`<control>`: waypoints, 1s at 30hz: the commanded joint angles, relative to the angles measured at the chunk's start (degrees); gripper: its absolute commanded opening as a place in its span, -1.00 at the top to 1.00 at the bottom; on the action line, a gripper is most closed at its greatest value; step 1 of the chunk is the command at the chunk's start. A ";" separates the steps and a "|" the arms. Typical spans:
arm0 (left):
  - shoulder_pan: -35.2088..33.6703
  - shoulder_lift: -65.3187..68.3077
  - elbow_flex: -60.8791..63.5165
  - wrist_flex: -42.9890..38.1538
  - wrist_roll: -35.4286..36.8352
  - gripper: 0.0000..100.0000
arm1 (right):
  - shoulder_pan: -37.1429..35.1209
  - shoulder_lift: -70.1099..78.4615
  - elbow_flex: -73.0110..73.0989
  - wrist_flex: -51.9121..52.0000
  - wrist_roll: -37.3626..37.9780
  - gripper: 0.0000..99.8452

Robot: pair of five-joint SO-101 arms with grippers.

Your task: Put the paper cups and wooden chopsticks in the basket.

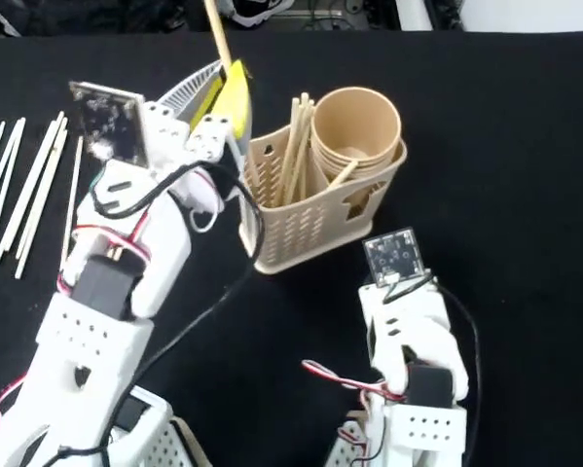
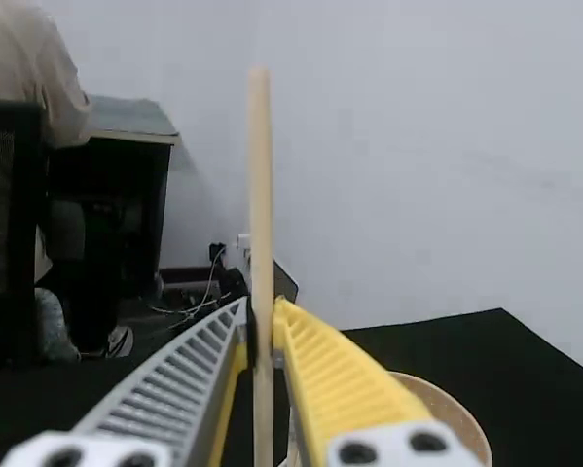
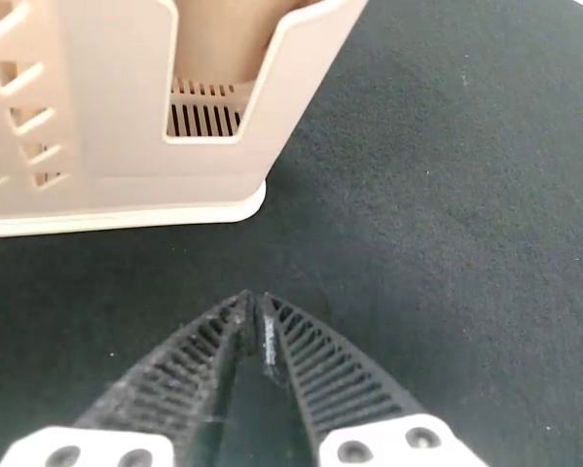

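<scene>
Although the basket already holds cups and sticks, a spread of loose chopsticks (image 1: 23,185) is seen at the far left of the black table (image 1: 525,146). They lie roughly parallel, with their long axes running near to far, well apart from the right arm only.

To their right, the left gripper (image 1: 228,97) is raised just beside the basket's left wall. A single held chopstick (image 2: 259,195) is pinched between its narrowed jaws. The stick is kept nearly upright, and its lower end is hidden behind the fingers.

The basket (image 1: 301,229) stands just right of this gripper and slightly nearer. Its opening is therefore judged to lie a short sideways shift to the right of the stick. Because the stick's long axis already stands close to vertical, little re-aiming should be needed before it is lowered in. Inside the basket, standing chopsticks (image 1: 293,156) lean in the left part and stacked paper cups (image 1: 357,122) fill the right part, so the free room is judged to be on the left.

Farther right and nearer, the right gripper (image 3: 257,304) is held low over the table, just short of the basket's near right corner. Its jaws are pressed together on nothing. The left arm is the nearer one to the loose chopsticks.
</scene>
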 commanded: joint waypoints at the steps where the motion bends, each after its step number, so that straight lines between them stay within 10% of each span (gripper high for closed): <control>1: -0.40 0.18 -0.48 -4.13 1.05 0.94 | -0.18 -3.38 -0.48 0.09 0.35 0.97; 8: 0.22 0.35 7.08 -3.96 0.70 0.86 | -0.18 -3.38 -0.48 0.09 0.35 0.97; 19: 0.31 0.35 -17.27 35.16 0.62 0.60 | -0.18 -3.38 -0.48 0.00 0.35 0.97; 30: -35.74 10.46 -24.57 49.32 0.53 0.59 | -0.18 -3.38 -0.48 0.00 0.35 0.97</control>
